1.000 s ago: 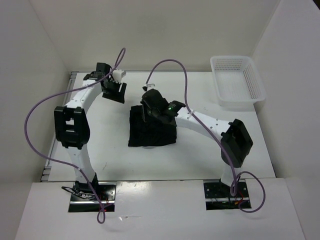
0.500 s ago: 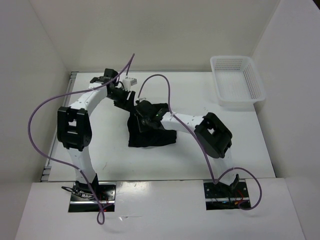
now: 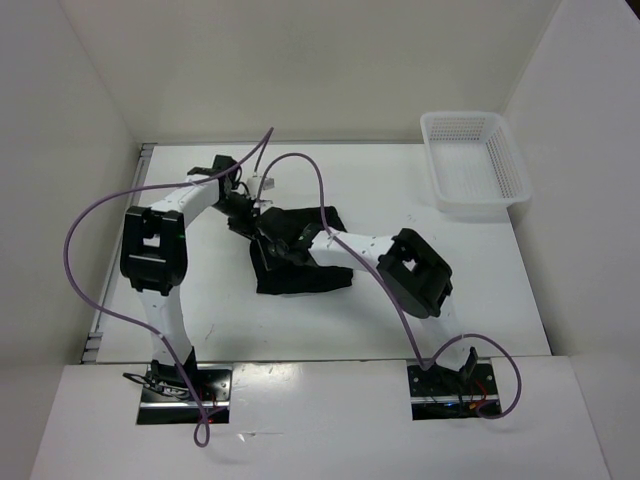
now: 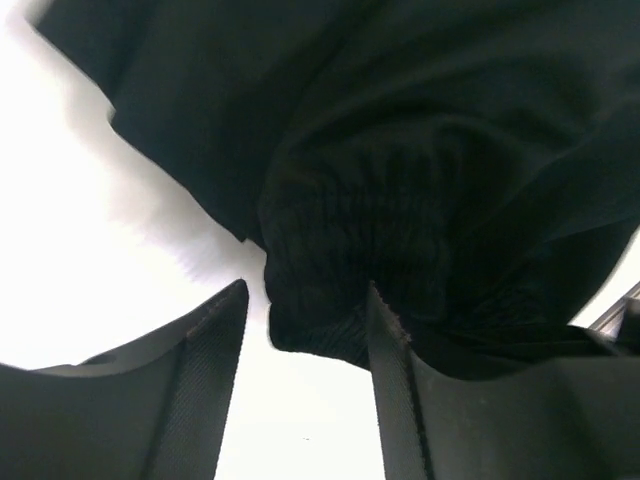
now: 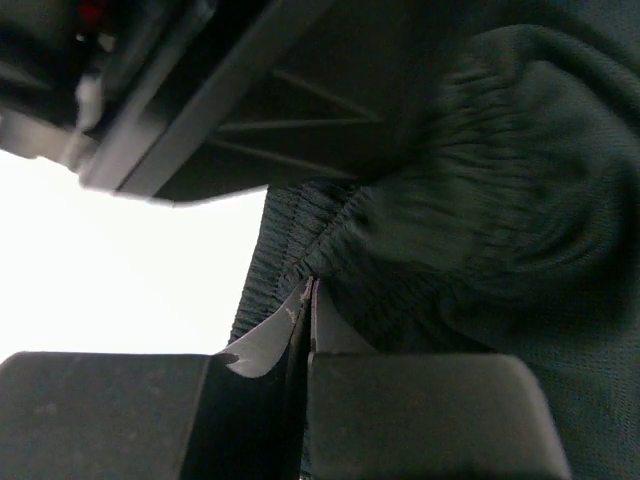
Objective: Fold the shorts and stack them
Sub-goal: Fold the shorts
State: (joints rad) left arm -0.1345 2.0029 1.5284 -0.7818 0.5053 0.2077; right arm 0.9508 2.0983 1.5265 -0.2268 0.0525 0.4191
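Observation:
The black shorts (image 3: 305, 265) lie in a bunched, partly folded pile at the table's middle, with a flap sticking out at the back right. My left gripper (image 3: 250, 215) is open at the pile's back left corner. In the left wrist view the left gripper (image 4: 305, 305) has the gathered waistband corner of the shorts (image 4: 340, 250) between its fingertips (image 4: 205, 370). My right gripper (image 3: 273, 247) lies over the pile's left edge. In the right wrist view the right gripper (image 5: 305, 292) is shut, its tips pinched at the waistband edge of the shorts (image 5: 470, 180).
A white mesh basket (image 3: 476, 165) stands at the back right corner. White walls enclose the table on three sides. The left arm's dark body (image 5: 220, 100) hangs close above the right gripper. Purple cables loop over both arms.
The right gripper has swept left across the shorts to their left edge, dragging fabric and leaving a flap at the back right. The left gripper has come down and right to the pile's corner.

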